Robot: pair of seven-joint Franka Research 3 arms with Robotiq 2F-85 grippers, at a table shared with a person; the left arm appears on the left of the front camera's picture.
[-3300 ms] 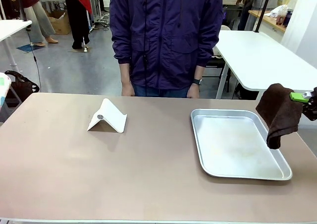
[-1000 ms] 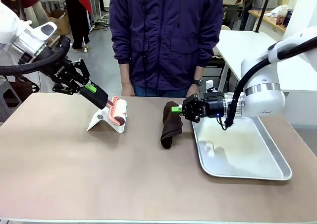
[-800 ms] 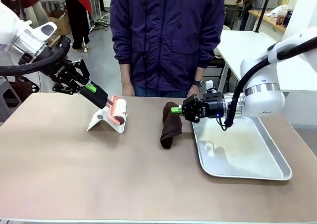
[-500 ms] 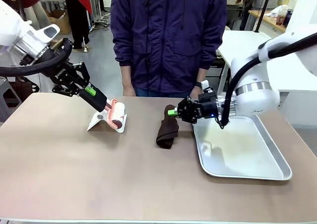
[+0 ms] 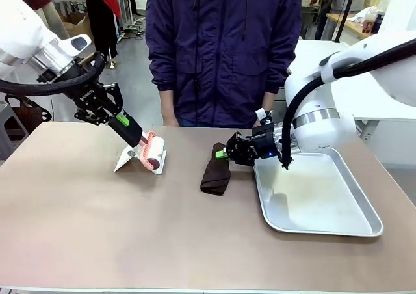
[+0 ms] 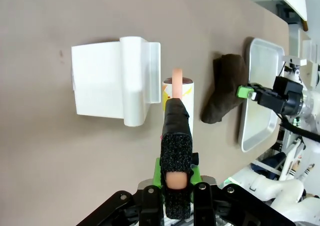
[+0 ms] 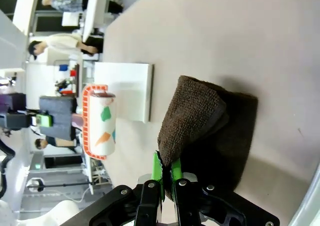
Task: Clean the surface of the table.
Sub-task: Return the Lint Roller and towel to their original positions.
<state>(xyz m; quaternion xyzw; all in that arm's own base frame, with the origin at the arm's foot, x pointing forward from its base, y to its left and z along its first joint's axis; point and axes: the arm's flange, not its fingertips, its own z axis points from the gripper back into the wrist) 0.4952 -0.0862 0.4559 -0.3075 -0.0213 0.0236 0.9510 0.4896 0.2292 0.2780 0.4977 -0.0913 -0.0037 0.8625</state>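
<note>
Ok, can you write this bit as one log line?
left pincer: holds lint roller | right pincer: holds brown cloth on table

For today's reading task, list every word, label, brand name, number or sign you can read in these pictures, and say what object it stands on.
None can be read.
Left gripper: small white print on its black body, too blurred to read.
Lint roller: green and orange shapes, no letters.
Brown cloth, metal tray, white stand, table: no print.
</note>
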